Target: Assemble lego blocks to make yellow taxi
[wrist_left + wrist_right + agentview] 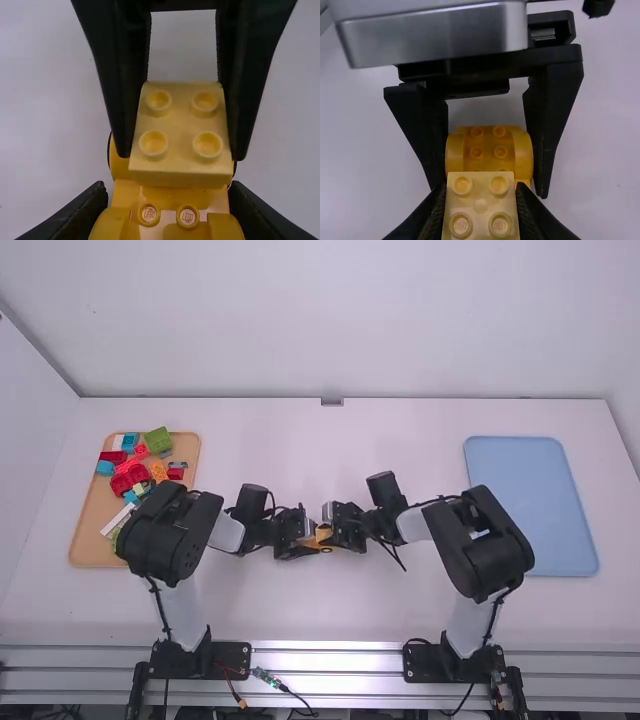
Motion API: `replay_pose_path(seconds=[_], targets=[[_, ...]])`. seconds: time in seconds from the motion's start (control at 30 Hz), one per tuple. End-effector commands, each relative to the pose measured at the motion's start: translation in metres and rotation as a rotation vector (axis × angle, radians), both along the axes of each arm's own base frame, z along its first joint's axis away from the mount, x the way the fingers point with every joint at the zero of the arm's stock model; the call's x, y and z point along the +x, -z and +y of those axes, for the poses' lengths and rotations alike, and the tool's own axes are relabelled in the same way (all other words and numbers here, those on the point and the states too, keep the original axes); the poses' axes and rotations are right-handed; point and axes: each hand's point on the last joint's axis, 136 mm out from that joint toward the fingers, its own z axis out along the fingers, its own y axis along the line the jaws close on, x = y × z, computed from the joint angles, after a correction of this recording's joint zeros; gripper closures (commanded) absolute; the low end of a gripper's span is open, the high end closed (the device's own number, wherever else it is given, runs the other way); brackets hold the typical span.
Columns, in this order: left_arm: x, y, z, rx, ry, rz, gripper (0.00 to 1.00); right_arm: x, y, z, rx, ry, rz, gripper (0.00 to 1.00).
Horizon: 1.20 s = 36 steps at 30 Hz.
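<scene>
At far left on the desk (250, 605): tan tray (84, 545), holding mixed blocks (135, 468) in red, blue, green, orange; partly overhung by left arm (172, 532). Moving right, mid-desk: left tool (309, 543), pinching orange-yellow car body (488, 149) across both sides. Right at the body, facing from the other side: pale yellow block (181, 125), pinched in right tool (332, 538), studs bare. Cannot tell whether joined to the body. Far right: blue tray (530, 502), flat on desk, well apart from both tools.
</scene>
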Motion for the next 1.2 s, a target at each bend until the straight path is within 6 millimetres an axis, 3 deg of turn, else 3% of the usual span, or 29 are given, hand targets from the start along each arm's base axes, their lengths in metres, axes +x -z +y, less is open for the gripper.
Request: replay_pose_path(seconds=[0.0, 1.17], targets=[[-0.007, 0.012, 0.005, 0.033, -0.018, 0.023, 0.56, -0.002, 0.000, 0.004, 0.012, -0.016, 0.018, 0.81], [-0.015, 0.016, 0.007, 0.042, -0.009, 0.020, 0.62, 0.007, 0.012, -0.006, -0.063, 0.045, 0.015, 0.90]])
